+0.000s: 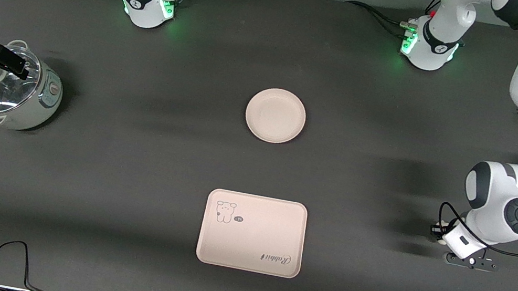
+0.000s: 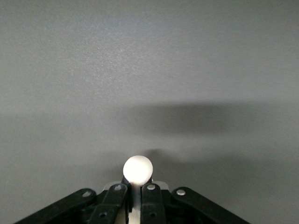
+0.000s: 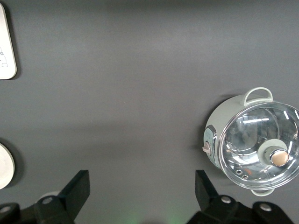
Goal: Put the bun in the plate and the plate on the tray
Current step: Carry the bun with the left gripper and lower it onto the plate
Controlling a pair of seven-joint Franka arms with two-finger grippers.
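**I Have the Bun**

My left hand (image 2: 133, 189) pinches the bun (image 2: 138, 169) low at the left arm's end of the counter (image 1: 131, 144). Only my left wrist view shows it clearly. Next I carry it to the plate (image 1: 275, 115). My right hand (image 3: 142, 196) waits, spread, above the pot (image 1: 13, 89).

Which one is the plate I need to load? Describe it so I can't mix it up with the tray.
Start at the dark table's middle, between the two arm bases. The plate lies there alone, farther from the front camera than the tray. It is round, plain cream and shallow with a raised rim, whereas the tray is rectangular and printed with a bear and script.
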